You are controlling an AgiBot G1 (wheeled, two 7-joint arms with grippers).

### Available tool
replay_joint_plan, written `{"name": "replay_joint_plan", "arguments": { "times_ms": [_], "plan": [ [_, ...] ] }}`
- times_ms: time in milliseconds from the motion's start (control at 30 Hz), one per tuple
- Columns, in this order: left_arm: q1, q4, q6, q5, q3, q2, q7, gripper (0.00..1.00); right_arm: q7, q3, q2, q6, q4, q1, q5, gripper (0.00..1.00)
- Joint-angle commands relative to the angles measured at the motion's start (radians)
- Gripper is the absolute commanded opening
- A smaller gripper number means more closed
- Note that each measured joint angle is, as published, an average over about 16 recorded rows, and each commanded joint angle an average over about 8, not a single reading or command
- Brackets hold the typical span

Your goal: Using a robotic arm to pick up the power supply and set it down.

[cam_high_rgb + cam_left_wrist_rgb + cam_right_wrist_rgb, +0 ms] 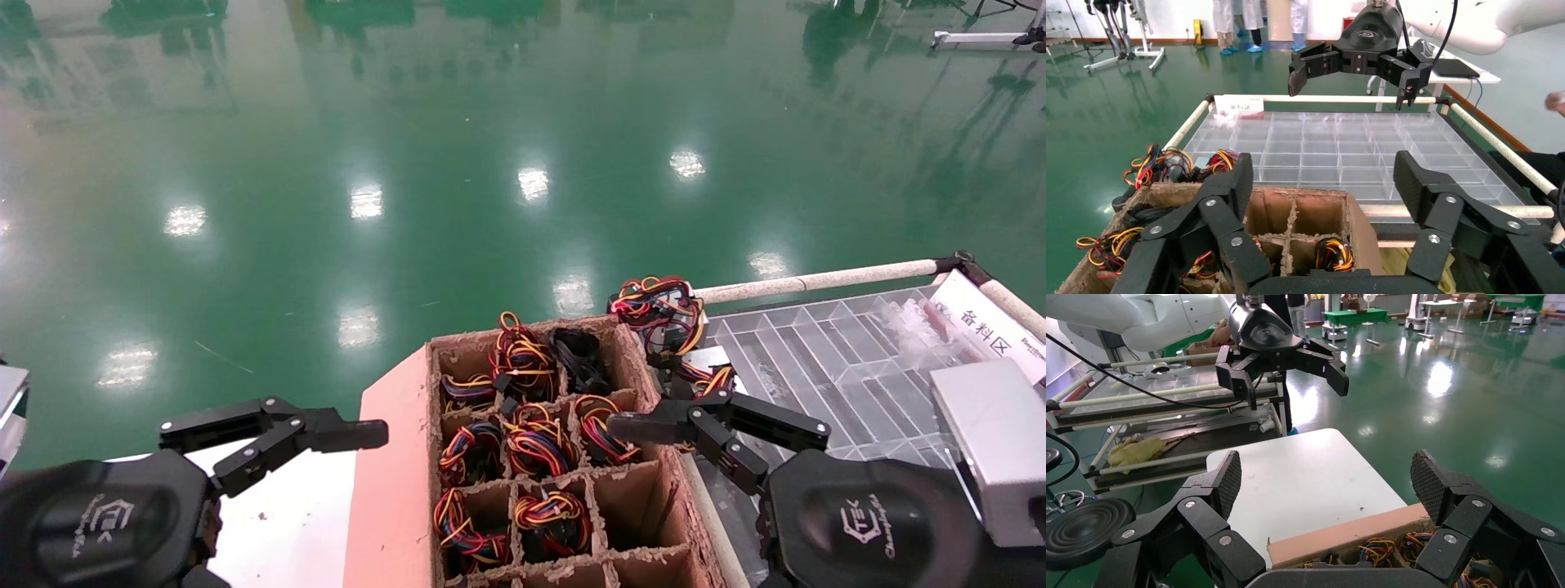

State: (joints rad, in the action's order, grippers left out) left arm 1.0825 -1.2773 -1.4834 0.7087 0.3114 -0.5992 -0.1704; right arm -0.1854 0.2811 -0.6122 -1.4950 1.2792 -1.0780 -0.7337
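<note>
Hovering at the right-hand wall of the box: right gripper, jaws spread wide, nothing between them. It hangs above the seam between box and tray.

Left gripper: also wide open and empty, parked over the white table left of the box, well apart from the work.

Power supply: outside the box, at its far right corner, resting at the far-left corner of the tray. The red-orange wire loop is on top. It lies just beyond the right gripper's fingertips, not touching them.

Judgement: the wide opening suits either a release just made or an approach. The pictures alone do not say which. With the unit sitting free on the tray edge and both grippers empty, the set-down looks done or nearly so.

Other units stay nested in the box cells, wires up. The dividers hold them upright and apart.

Orientation: the wire loop hides most of the body. A grey metal patch shows below the loop, on the side nearer the robot, so the long axis seems to run roughly near-to-far beside the box wall. Low confidence. I cannot tell which way the socket end faces.
</note>
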Motion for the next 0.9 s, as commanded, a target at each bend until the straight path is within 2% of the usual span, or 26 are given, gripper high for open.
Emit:
{"name": "replay_joint_plan", "arguments": {
  "times_ms": [33, 733, 900],
  "plan": [
    [0.000, 0.000, 0.000, 0.000, 0.000, 0.000, 0.000, 0.00, 0.000, 0.000, 0.000, 0.000, 0.000, 0.000, 0.000, 1.00],
    [0.000, 0.000, 0.000, 0.000, 0.000, 0.000, 0.000, 0.00, 0.001, 0.000, 0.001, 0.002, 0.000, 0.000, -0.003, 1.00],
    [0.000, 0.000, 0.000, 0.000, 0.000, 0.000, 0.000, 0.00, 0.011, 0.007, -0.007, 0.030, -0.021, -0.013, -0.041, 1.00]
  ]
}}
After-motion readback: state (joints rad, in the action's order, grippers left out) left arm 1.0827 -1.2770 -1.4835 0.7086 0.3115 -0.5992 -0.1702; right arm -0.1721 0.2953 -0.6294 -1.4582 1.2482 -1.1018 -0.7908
